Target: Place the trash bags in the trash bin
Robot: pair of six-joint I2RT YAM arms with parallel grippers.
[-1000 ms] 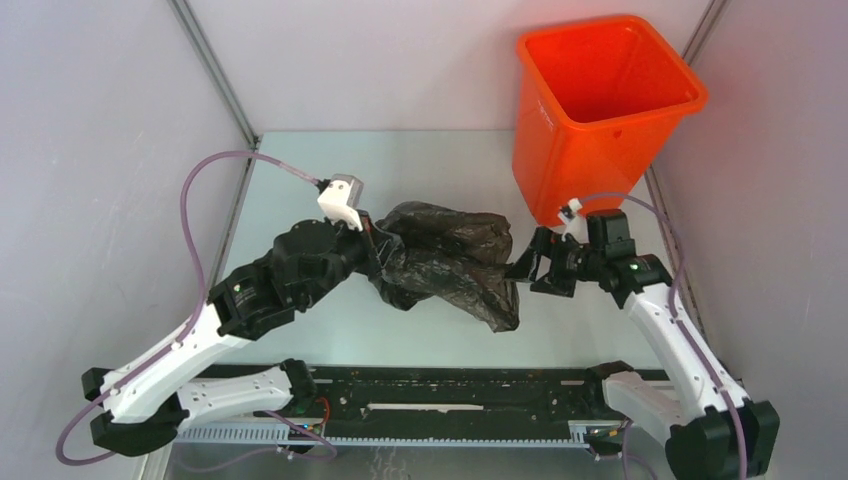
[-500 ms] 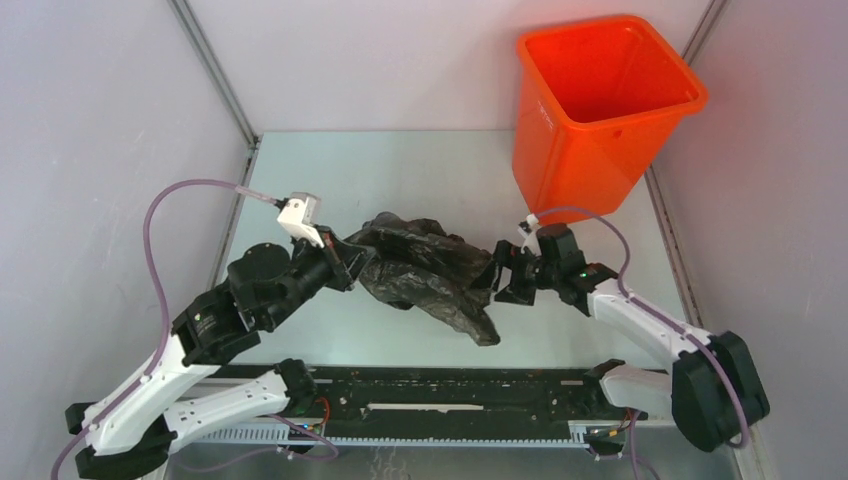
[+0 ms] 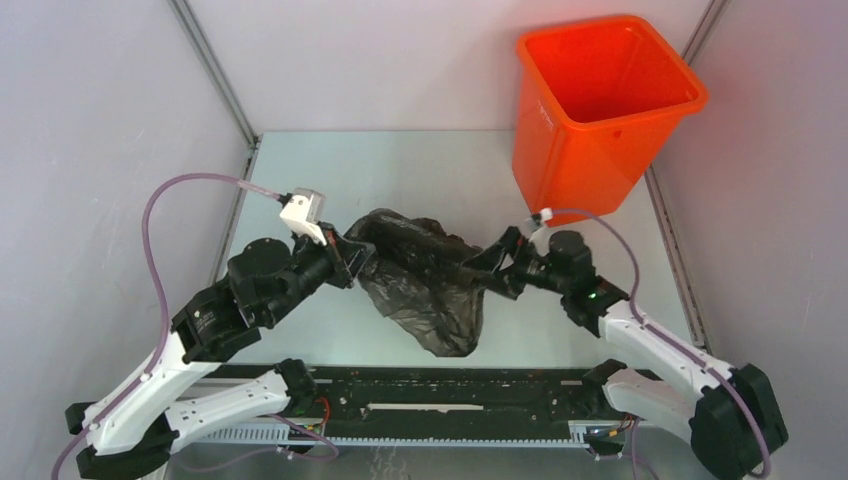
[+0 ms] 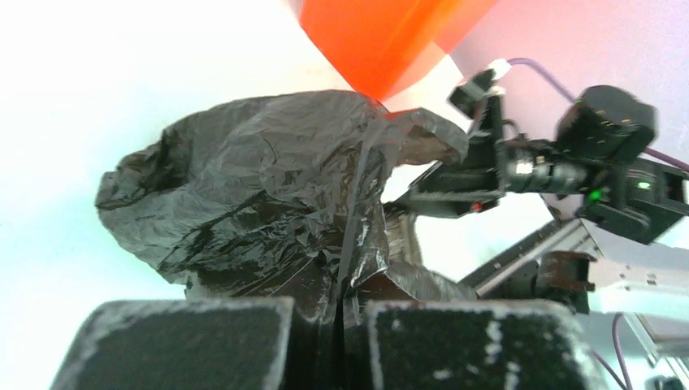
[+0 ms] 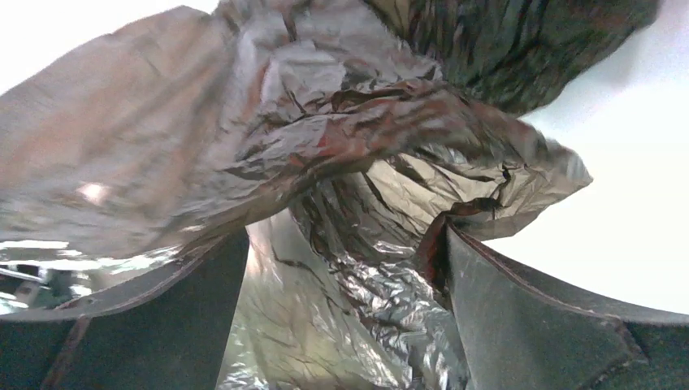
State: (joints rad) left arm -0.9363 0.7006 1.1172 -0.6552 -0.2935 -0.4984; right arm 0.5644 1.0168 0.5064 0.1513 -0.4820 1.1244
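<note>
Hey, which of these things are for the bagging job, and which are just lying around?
Job: bag, bin, left fingers shut on bag, right fingers open around it.
Not job: table, purple cable.

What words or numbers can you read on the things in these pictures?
None: nothing here carries text that can be read.
The orange trash bin: no label or number shows.
The black trash bag: no print, only crinkles.
The left arm and right arm: no readable marking.
</note>
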